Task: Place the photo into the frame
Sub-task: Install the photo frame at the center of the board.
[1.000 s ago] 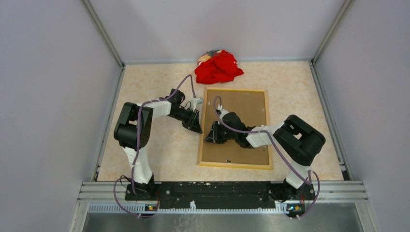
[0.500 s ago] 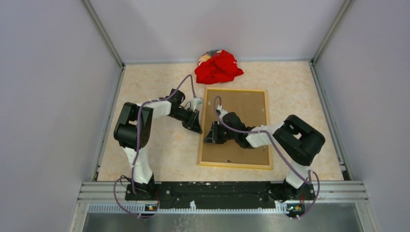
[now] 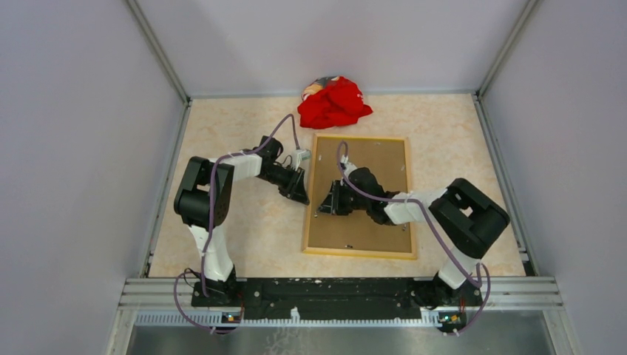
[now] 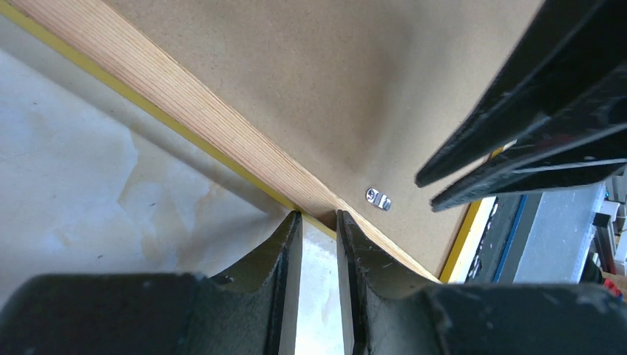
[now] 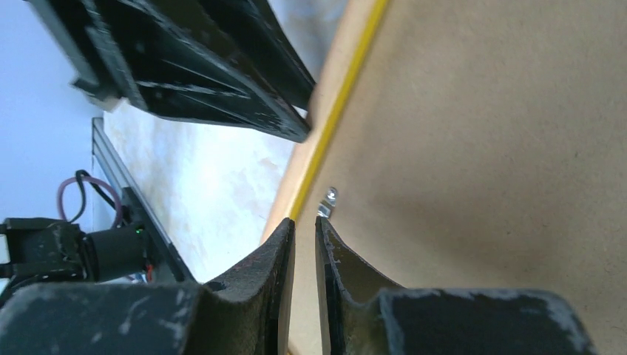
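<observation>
The beige marbled worktop (image 3: 222,222) is enclosed by pale grey walls (image 3: 74,148). The frame (image 3: 358,253) lies face down right of centre, with a brown backing panel (image 3: 377,159) inside it. A red cloth (image 3: 334,103) lies at the far edge.

Left claw (image 3: 302,196): low, tips at the frame's left rail, fingers slightly apart, empty.

Right claw (image 3: 323,207): low over the panel beside a metal clip (image 4: 378,198), fingers slightly apart, empty.

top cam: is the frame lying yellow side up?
No, the frame lies with its pale wood back up, and the brown backing panel fills it.
</observation>
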{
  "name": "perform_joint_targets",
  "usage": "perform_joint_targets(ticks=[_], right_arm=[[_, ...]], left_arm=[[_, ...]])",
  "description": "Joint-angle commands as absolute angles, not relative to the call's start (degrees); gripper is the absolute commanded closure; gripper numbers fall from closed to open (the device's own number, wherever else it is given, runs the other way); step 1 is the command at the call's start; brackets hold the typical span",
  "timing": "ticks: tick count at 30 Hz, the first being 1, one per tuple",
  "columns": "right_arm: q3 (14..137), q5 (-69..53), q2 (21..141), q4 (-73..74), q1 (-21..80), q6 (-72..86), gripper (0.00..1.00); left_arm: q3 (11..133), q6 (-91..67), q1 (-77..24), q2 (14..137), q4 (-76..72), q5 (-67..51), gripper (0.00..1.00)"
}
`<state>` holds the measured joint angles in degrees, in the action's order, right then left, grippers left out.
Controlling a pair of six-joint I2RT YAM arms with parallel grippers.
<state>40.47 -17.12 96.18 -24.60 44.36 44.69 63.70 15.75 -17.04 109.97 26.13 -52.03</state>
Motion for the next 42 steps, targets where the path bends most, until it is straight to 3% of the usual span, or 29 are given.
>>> perform_joint_targets(ticks=[1,42], right_arm=[[39.85,-17.24,98.92,-27.18,44.38,44.25,0.83],[39.11,-12.84,104.32,-32.65,46.73,50.33,0.91]], left_arm=[[63.63,17.15,-17.49,108.18,27.55,-50.85,0.71],[63.50,17.52,-17.45,108.04,27.91,-51.19,0.71]])
